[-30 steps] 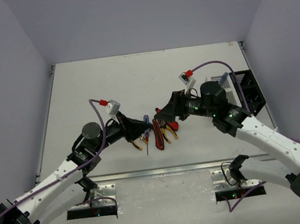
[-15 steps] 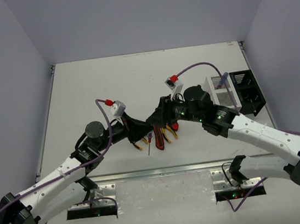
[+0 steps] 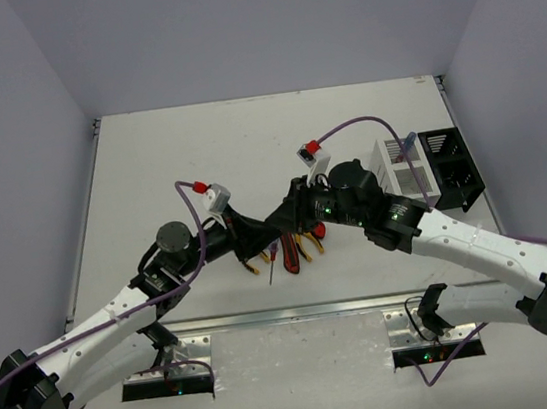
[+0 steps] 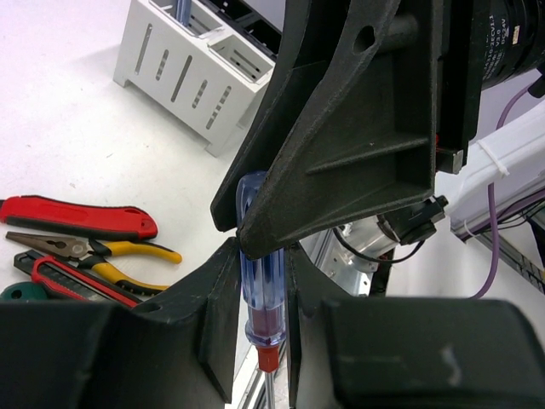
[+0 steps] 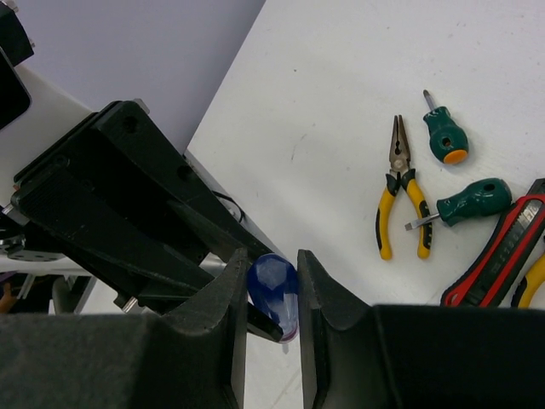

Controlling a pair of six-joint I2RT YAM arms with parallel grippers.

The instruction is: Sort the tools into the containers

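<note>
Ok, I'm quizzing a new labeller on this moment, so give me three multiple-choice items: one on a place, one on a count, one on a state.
1. Against the black bin, the white bin stands:
A. beside it, toward the middle of the table
B. beside it, toward the table edge
C. on top of it

2. How many green screwdrivers show in the right wrist view?
A. one
B. two
C. four

3. The blue screwdriver closest to both wrist cameras is:
A. lying on the table
B. between the fingers of both the left gripper and the right gripper
C. in the black bin

Answers:
1 A: the top view shows the white bin on the inner side.
2 B: two green handles lie by the pliers.
3 B: each wrist view shows its own fingers around it.
</note>
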